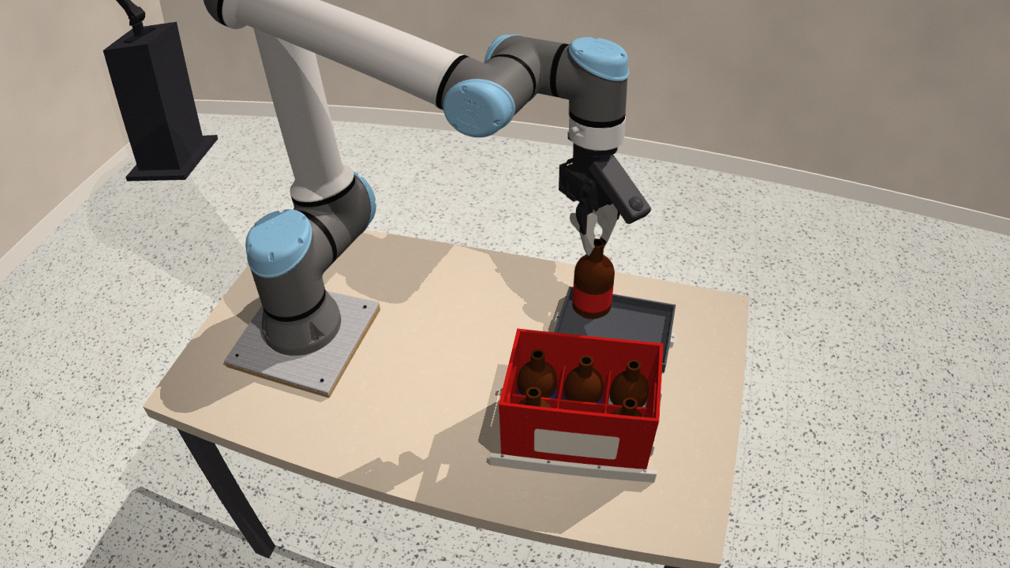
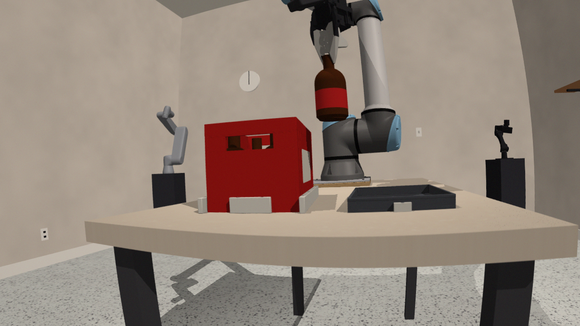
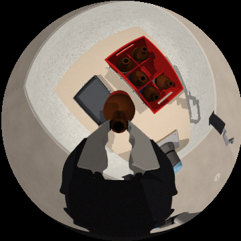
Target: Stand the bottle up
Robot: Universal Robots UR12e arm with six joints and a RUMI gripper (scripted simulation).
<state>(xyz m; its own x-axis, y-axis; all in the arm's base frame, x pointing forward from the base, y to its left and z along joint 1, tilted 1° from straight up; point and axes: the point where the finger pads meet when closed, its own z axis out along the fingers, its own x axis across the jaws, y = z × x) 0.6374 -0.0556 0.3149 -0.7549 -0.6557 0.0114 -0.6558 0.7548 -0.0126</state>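
Red rectangular crate (image 1: 578, 420) (image 2: 251, 174) (image 3: 167, 71) stood on tan rectangular bench (image 1: 395, 431) (image 2: 324, 227) (image 3: 164, 122), left of shallow dark-grey tray (image 1: 628, 328) (image 2: 387, 203) (image 3: 90, 95) in exterior view; five brown round bottles (image 1: 584, 385) (image 2: 256, 143) (image 3: 137, 77) inside crate.

Smooth matt-looking red crate (image 1: 578, 439) (image 2: 251, 174) (image 3: 110, 61); brushed-metal-like base plate (image 1: 353, 338).

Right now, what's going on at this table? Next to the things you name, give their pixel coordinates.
The robot's gripper (image 1: 595, 237) (image 2: 326, 55) (image 3: 118, 120) is shut on the neck of a brown bottle (image 1: 593, 285) (image 2: 331, 93) (image 3: 119, 106), held roughly upright in the air. The bottle is off the tray (image 1: 670, 324) (image 2: 401, 201) (image 3: 86, 108) and not yet in the red crate (image 1: 578, 445) (image 2: 251, 174) (image 3: 108, 60). Five other bottles stand in the crate, with one compartment unfilled.
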